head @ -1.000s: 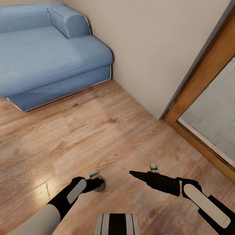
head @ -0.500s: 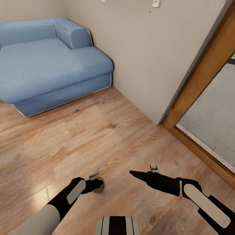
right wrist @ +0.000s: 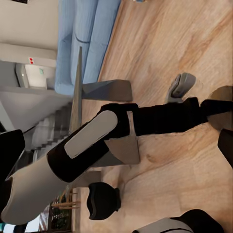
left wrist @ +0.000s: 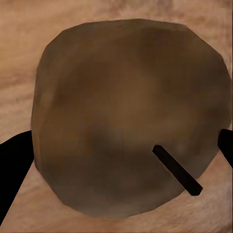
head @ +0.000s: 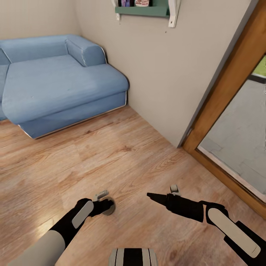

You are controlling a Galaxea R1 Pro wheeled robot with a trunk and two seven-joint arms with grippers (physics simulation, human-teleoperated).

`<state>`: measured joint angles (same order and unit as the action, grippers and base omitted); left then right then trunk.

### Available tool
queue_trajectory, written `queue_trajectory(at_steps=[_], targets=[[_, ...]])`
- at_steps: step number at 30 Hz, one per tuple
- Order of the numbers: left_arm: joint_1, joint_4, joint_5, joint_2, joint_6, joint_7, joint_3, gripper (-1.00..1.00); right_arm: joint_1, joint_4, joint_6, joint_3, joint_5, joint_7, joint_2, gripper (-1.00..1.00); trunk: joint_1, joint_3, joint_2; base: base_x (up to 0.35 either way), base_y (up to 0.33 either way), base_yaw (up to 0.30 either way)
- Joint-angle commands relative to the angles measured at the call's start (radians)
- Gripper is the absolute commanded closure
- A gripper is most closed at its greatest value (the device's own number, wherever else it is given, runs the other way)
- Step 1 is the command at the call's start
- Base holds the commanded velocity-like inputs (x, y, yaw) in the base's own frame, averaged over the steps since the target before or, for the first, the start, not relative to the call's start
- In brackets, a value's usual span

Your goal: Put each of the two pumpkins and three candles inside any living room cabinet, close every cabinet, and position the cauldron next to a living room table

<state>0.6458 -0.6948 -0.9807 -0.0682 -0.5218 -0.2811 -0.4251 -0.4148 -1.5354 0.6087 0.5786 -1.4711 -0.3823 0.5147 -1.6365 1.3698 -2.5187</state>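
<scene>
Left end effector [head: 108,207] pinches what looks like a candle [left wrist: 128,116], at 7 o'clock over the floor [head: 129,155]. It should be light, stiff and waxy-slick, so grip the sides. Right end effector [head: 148,194] is spread and empty.

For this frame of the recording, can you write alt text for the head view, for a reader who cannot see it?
Both robot arms reach forward low over a wooden floor, the left end effector holding what looks like a candle and the right end effector holding nothing visible. A blue sofa fills the far left corner, a green wall shelf hangs above, and a wood-framed doorway opens at right.
</scene>
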Motion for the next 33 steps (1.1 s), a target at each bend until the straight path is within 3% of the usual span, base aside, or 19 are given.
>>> queue_trajectory(at_steps=[1, 7, 11, 14, 17, 20, 23, 30, 33], targets=[[0.0, -0.01, -0.016, -0.003, -0.004, -0.012, 0.004, 1.0, -0.001, 0.001, 0.002, 0.001, -0.004, -0.001, 0.001, -1.0, 0.001, -0.003, 0.0, 0.0, 0.0, 0.0], [-0.001, -0.053, -0.036, -0.046, -0.017, -0.008, 0.056, 1.0, -0.001, 0.012, 0.002, -0.001, -0.007, -0.001, 0.002, -1.0, 0.003, -0.026, 0.001, -0.028, 0.003, 0.0], [-0.008, -0.156, -0.083, -0.092, -0.073, -0.007, 0.079, 1.0, -0.001, 0.041, 0.0, -0.003, -0.007, -0.001, 0.002, -1.0, 0.005, -0.042, 0.002, -0.227, 0.058, 0.0], [-0.011, -0.222, -0.172, -0.142, -0.109, -0.008, 0.083, 1.0, -0.001, 0.077, -0.002, -0.004, -0.006, -0.001, 0.002, -1.0, 0.006, -0.053, 0.003, -0.063, 0.017, 0.0], [-0.012, -0.239, -0.289, -0.191, -0.144, -0.009, 0.083, 1.0, -0.001, 0.113, -0.003, -0.005, -0.007, -0.001, 0.002, -1.0, 0.008, -0.065, 0.004, -0.016, 0.004, 0.0], [-0.012, -0.243, -0.345, -0.222, -0.168, -0.009, 0.083, 1.0, -0.001, 0.123, -0.003, -0.006, -0.007, 0.002, 0.002, -1.0, 0.009, -0.077, 0.004, -0.003, 0.001, 0.0], [-0.013, -0.244, -0.368, -0.237, -0.175, -0.008, 0.082, 1.0, -0.001, 0.127, 0.0, -0.006, -0.008, 0.004, 0.002, -1.0, 0.01, -0.088, 0.005, -0.052, 0.0, 0.0], [-0.013, -0.244, -0.369, -0.239, -0.175, -0.014, 0.081, 1.0, -0.001, 0.13, -0.007, -0.006, -0.006, 0.009, 0.001, -1.0, 0.014, -0.115, 0.007, -0.283, 0.0, 0.0], [-0.013, -0.244, -0.369, -0.239, -0.175, -0.016, 0.082, 1.0, -0.001, 0.158, -0.009, -0.005, -0.006, 0.01, 0.001, -1.0, 0.014, -0.116, 0.007, -0.344, 0.0, 0.013]])
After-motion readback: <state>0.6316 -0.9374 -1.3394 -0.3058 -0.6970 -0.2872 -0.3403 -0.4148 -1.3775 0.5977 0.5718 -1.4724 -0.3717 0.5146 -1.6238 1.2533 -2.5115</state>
